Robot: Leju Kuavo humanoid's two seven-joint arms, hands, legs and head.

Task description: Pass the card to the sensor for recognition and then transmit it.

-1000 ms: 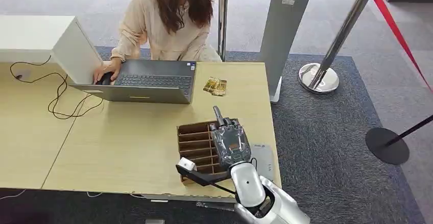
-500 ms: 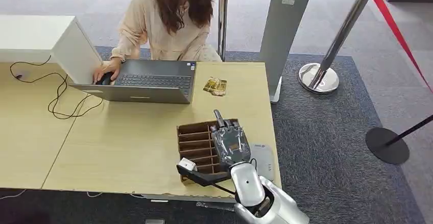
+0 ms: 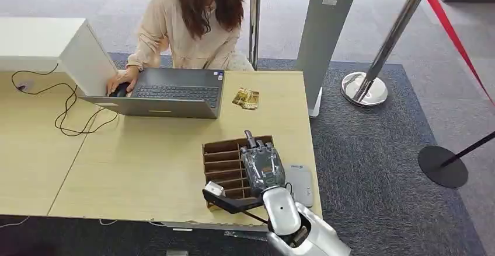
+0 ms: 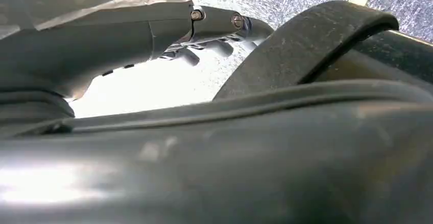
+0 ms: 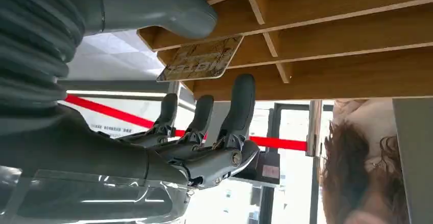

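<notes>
Lower centre of head view: card (image 5: 200, 59) stands in slot of wooden organizer (image 3: 225, 165), long axis running along slot. Right hand (image 3: 262, 165) over organizer, thumb and fingers (image 5: 240, 104) flanking card, contact uncertain. Sensor (image 3: 299, 184) just right of organizer. Left hand (image 4: 214, 30) open and empty.

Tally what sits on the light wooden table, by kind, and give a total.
Laptop: 1
Wooden slotted card holder: 1
Grey card sensor: 1
Loose gold cards: 1 small pile; their number cannot be told
White box: 1
Black cable: 1
Black computer mouse: 1
Total: 7 kinds of thing, counting the pile once.
</notes>
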